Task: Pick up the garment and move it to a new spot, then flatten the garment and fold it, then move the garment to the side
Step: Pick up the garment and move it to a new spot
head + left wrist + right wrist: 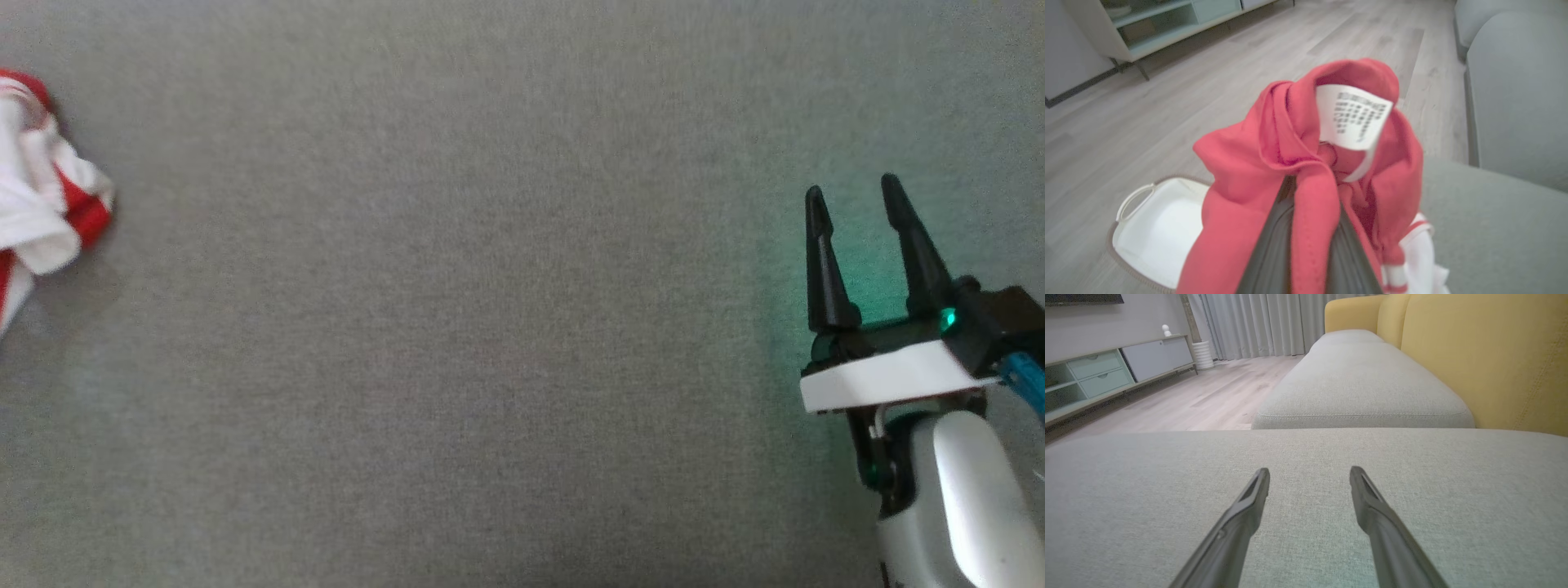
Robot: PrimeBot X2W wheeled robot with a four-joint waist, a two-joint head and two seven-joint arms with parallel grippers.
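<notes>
While my left gripper (1312, 192) clenches a red fold of the garment (1241, 183), my right gripper (853, 189) hangs released near the grey cushion's (490, 343) right edge. Head view puts the garment, red and white, at the cushion's left edge; my left wrist adds its label (1353, 116), a white basket (1147, 228) and wooden floor (1167, 102).

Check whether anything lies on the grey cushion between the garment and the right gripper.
Nothing visible does. The garment shows at the head view's left edge, and bare cushion runs across to the right gripper, fingers open.
</notes>
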